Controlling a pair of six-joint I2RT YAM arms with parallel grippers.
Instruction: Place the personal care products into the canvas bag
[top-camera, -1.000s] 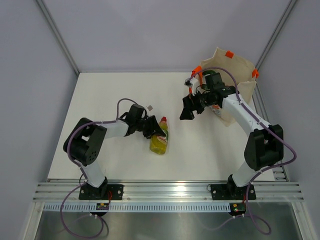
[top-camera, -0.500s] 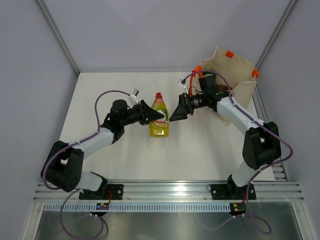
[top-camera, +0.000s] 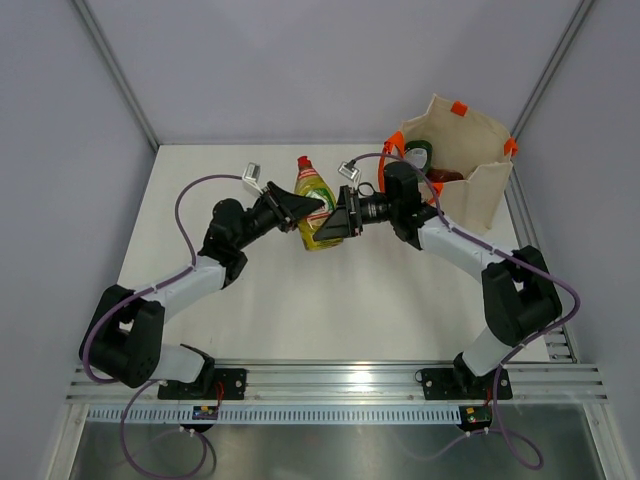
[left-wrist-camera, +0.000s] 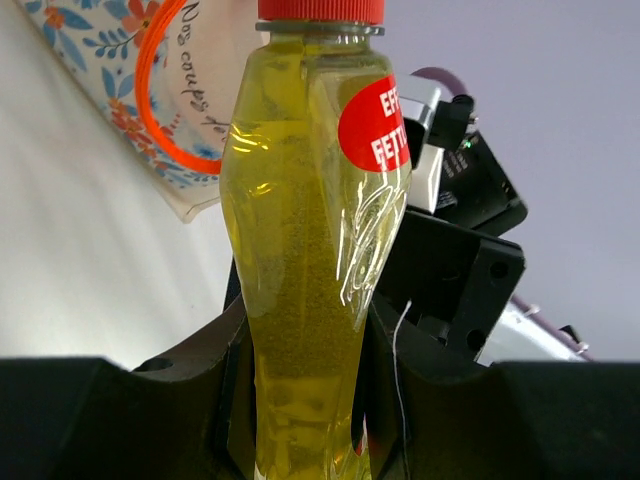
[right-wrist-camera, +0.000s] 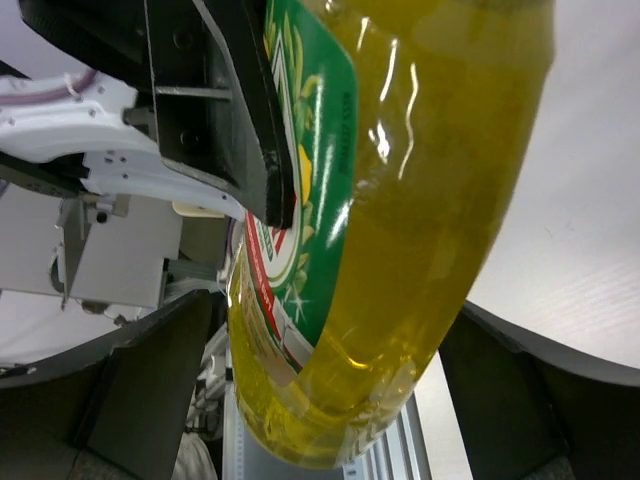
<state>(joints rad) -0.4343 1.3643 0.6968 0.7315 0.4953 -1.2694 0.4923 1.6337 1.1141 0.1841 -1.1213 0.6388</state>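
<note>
Operator: State of the left gripper (top-camera: 306, 211)?
Technician: Clamped on the yellow bottle (top-camera: 313, 198), gripping its middle. The red cap points to the far side.
Operator: State of the right gripper (top-camera: 330, 221)?
Technician: Jaws wide, one finger on each side of the same bottle, gaps showing in the right wrist view.
Operator: Location of the bottle?
Technician: Between the two arms, over the far middle of the table (top-camera: 200, 190), left of the canvas bag (top-camera: 478, 135). The bag stands at the far right.
</note>
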